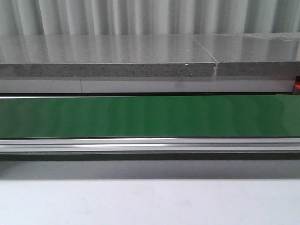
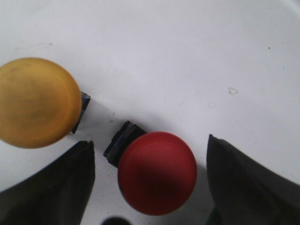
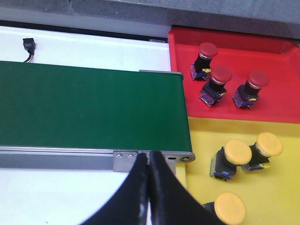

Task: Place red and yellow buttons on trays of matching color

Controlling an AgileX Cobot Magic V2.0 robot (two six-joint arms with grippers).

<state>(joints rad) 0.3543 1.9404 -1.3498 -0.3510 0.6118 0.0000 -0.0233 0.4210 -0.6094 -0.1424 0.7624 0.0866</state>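
Note:
In the left wrist view a red button (image 2: 157, 173) lies on the white table, its dark base pointing away from the fingers. My left gripper (image 2: 149, 140) is open, one finger on each side of the red cap with gaps on both sides. A yellow button (image 2: 37, 103) lies just beyond one fingertip (image 2: 82, 154). In the right wrist view my right gripper (image 3: 149, 157) is shut and empty, at the conveyor's end. Beyond it, a red tray (image 3: 281, 61) holds three red buttons (image 3: 218, 82). A yellow tray (image 3: 201, 136) holds three yellow buttons (image 3: 234, 154). Neither gripper shows in the front view.
A green conveyor belt (image 1: 150, 117) runs across the front view, with an aluminium rail (image 1: 150, 145) before it and a grey stone counter (image 1: 108, 58) behind. The belt's end (image 3: 178, 112) butts against both trays. A small black connector (image 3: 29, 45) lies on the white surface beyond the belt.

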